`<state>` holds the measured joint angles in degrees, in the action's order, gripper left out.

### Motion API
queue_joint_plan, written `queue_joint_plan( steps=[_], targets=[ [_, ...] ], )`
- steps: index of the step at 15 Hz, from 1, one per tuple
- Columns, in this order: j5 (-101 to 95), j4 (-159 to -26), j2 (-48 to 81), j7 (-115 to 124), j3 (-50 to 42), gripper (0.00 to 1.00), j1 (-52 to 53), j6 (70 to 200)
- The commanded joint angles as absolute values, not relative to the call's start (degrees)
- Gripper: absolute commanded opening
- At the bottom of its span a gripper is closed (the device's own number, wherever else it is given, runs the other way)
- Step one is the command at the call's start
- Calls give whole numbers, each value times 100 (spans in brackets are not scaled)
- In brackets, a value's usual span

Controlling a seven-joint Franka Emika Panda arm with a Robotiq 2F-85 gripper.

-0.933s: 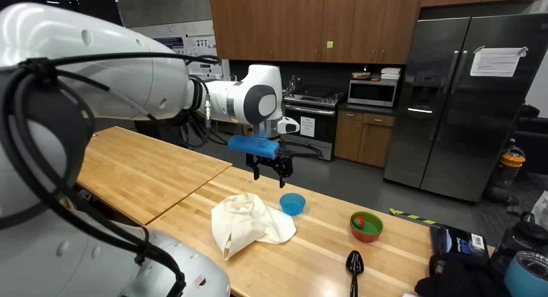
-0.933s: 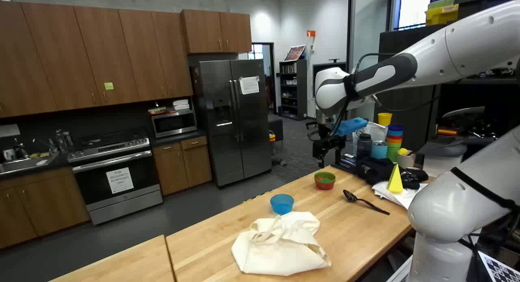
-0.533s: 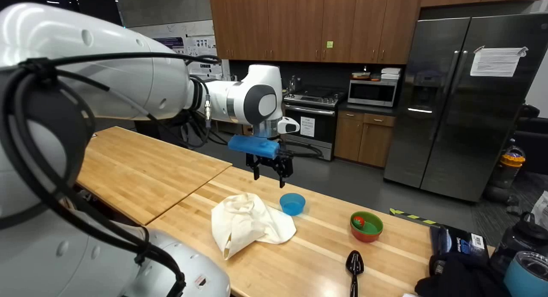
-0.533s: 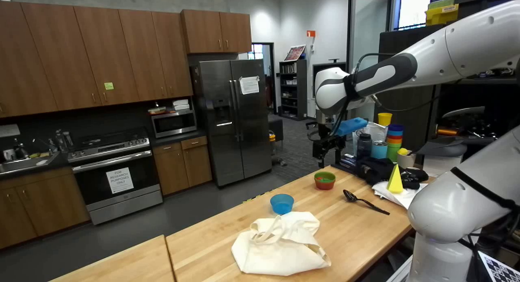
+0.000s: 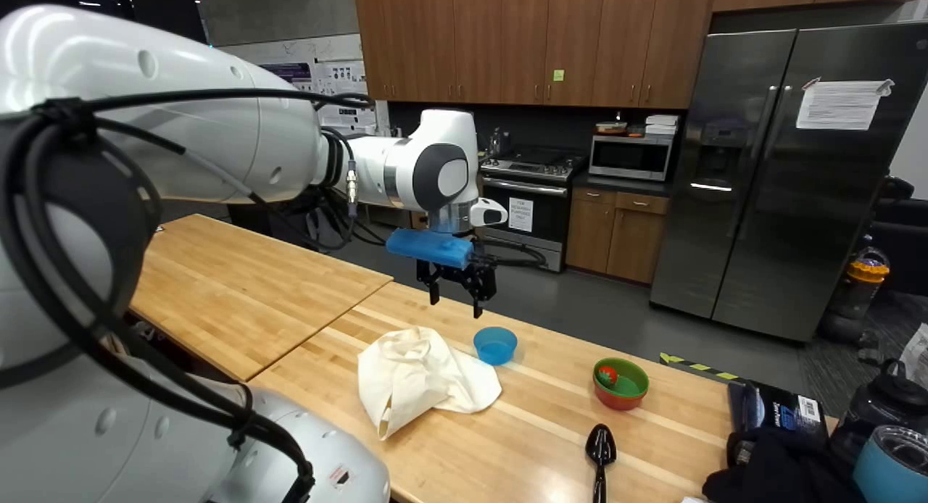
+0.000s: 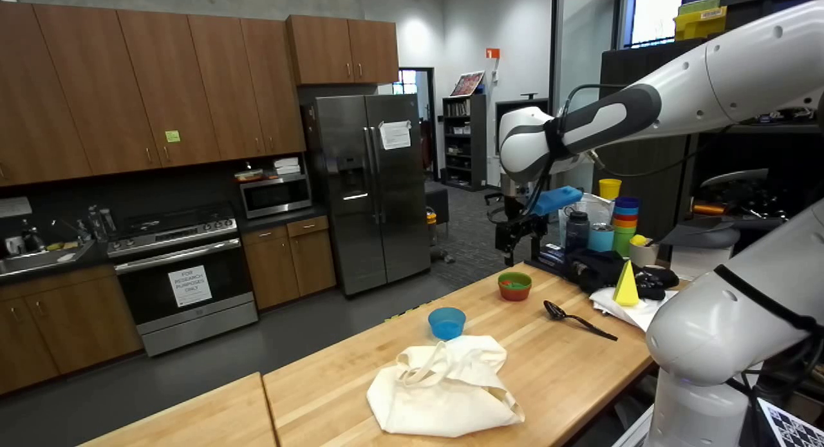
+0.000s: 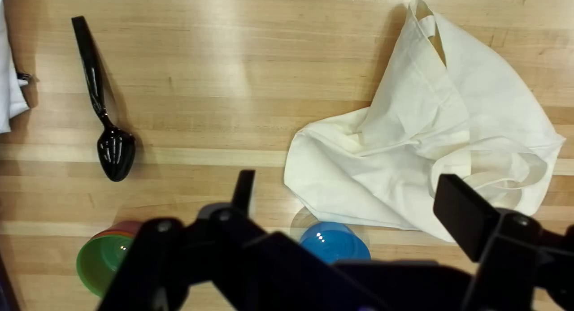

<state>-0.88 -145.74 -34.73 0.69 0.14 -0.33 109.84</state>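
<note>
The gripper (image 5: 456, 306) hangs above the tabletop (image 5: 536, 430), jaws spread wide — and in the wrist view, there's the blue bowl (image 7: 332, 239) showing between them. That bowl sits near the kitchen-side edge, the crumpled cream bag (image 5: 417, 380) just beside it, farther in. Along the same edge — a green-and-red bowl (image 5: 622, 401), strawberry (image 5: 607, 376) inside, the black spoon (image 5: 600, 449) lying inward from it.

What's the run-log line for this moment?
gripper: open, empty, above table | bag: crumpled | blue bowl: beside bag | spoon: on table
</note>
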Motion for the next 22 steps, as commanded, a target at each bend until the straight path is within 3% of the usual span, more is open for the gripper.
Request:
queue_joint_plan(
  steps=[1,16,22],
  targets=[
    [-87,-14564,-3471,70,15,100,-32,10971],
    [-560,-14096,-3324,-359,-348,100,-333,10480],
    [-1001,-14113,-3211,-1163,-837,100,-505,11012]
  ],
)
